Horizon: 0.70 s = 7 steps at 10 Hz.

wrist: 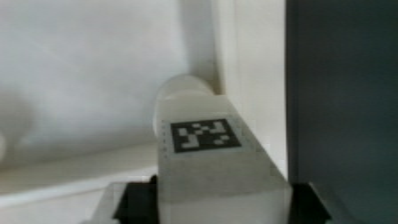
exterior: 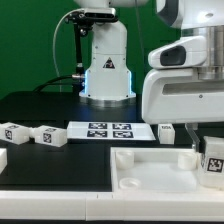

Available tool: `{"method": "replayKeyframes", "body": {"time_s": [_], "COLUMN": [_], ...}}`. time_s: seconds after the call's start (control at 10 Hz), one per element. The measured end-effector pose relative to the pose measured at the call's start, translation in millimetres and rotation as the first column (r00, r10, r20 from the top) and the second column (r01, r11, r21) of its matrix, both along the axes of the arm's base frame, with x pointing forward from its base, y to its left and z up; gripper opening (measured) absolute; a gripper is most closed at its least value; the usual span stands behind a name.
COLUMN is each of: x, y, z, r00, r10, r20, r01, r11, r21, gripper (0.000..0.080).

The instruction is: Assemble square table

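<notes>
Gripper clamped tight on leg, 4 o'clock in exterior view, right over top near its corner. In wrist view leg fills whole gap between fingers, tag facing camera. We reckon long axis near vertical, free end pointing down at top. Hard plastic, so light, stiff, maybe bit slick; we'd grab across flat sides. 2 loose legs at 9 o'clock, well apart from top.

A robotics lab: a large white robot arm stands upper centre behind a flat white tagged marker board.
</notes>
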State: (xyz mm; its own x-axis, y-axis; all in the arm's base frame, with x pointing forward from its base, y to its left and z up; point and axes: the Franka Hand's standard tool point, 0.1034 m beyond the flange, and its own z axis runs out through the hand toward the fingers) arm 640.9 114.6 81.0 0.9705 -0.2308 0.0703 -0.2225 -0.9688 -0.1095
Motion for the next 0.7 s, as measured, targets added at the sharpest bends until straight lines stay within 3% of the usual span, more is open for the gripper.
{"method": "replayKeyframes", "body": {"time_s": [0.1,0.2,0.4,0.6,0.7], "x": [-0.1,-0.6,-2.8,-2.2,-2.3], "y": [-1.5,-1.0,5.2,7.0,6.2], "z": [-0.7,-1.3,-1.8,-1.5,-1.7], "r00": [0.996,0.952,0.772,0.611,0.614], "r10": [-0.092,-0.304,-0.629,-0.779,-0.777], "r20": [-0.01,-0.036,-0.095,-0.14,-0.139], "r01": [0.092,0.305,0.634,0.791,0.788], "r11": [0.996,0.952,0.772,0.61,0.613], "r21": [0.007,0.029,0.039,0.053,0.053], "gripper": [0.0297,0.0297,0.0297,0.0297,0.0297]}}
